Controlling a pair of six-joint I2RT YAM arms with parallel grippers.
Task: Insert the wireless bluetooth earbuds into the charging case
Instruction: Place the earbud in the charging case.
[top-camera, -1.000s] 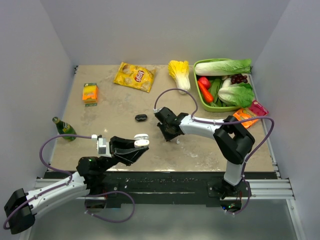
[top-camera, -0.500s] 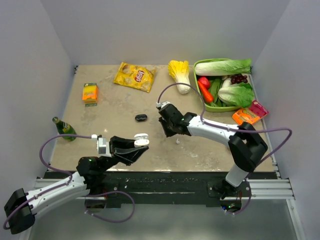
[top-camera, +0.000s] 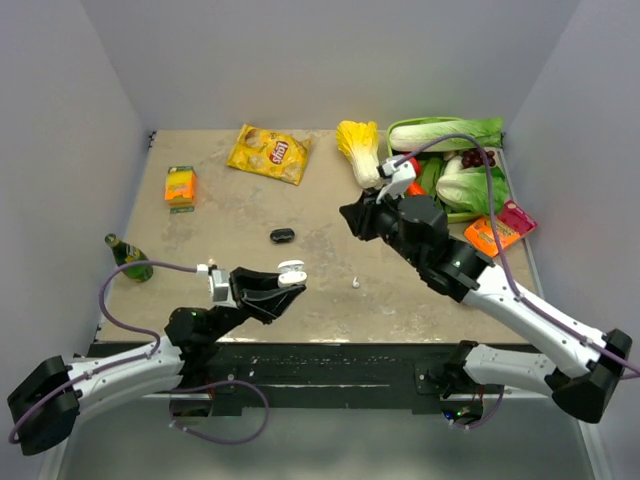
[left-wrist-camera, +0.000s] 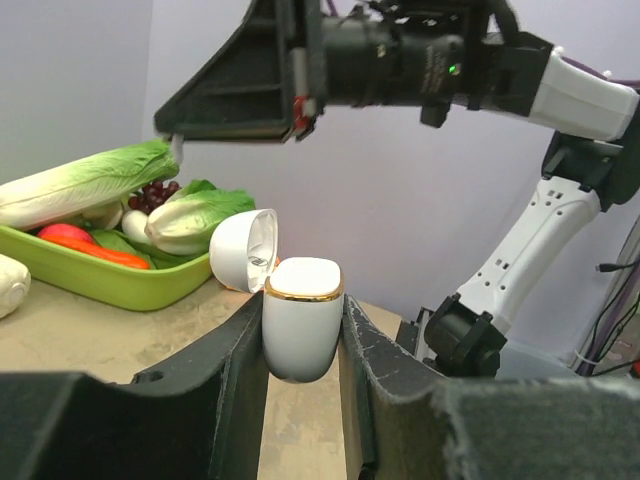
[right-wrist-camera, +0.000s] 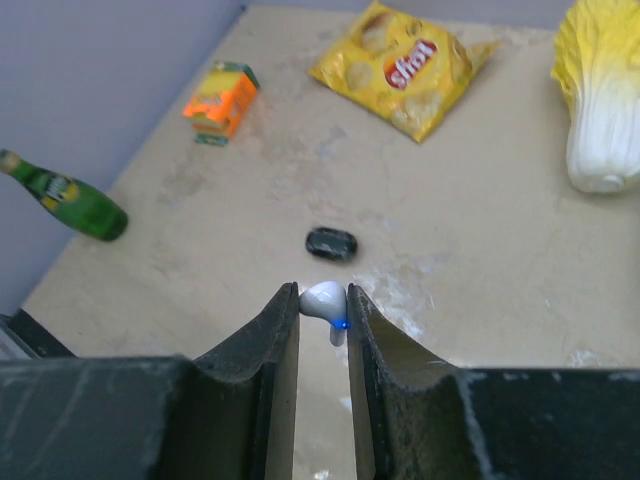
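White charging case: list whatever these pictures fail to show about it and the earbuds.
- Left wrist view: glossy white gold-rimmed charging case, its sockets hidden behind its own rim.
- Top view: tiny white speck, too small to name.
- Right wrist view: small black oval object, too small to identify.

Only readable bit is the red Lay's logo on the yellow chip bag (top-camera: 269, 153) at the back.

Light falls soft and even from above, so the pale surface (top-camera: 240, 230) looks bright and shadows are faint and short. The white charging case (left-wrist-camera: 302, 318) carries a mild sheen, and a blue dot glows on the white earbud (right-wrist-camera: 323, 299). Close to my wrist cameras, my fingers (right-wrist-camera: 268, 380) look dark and blurred.
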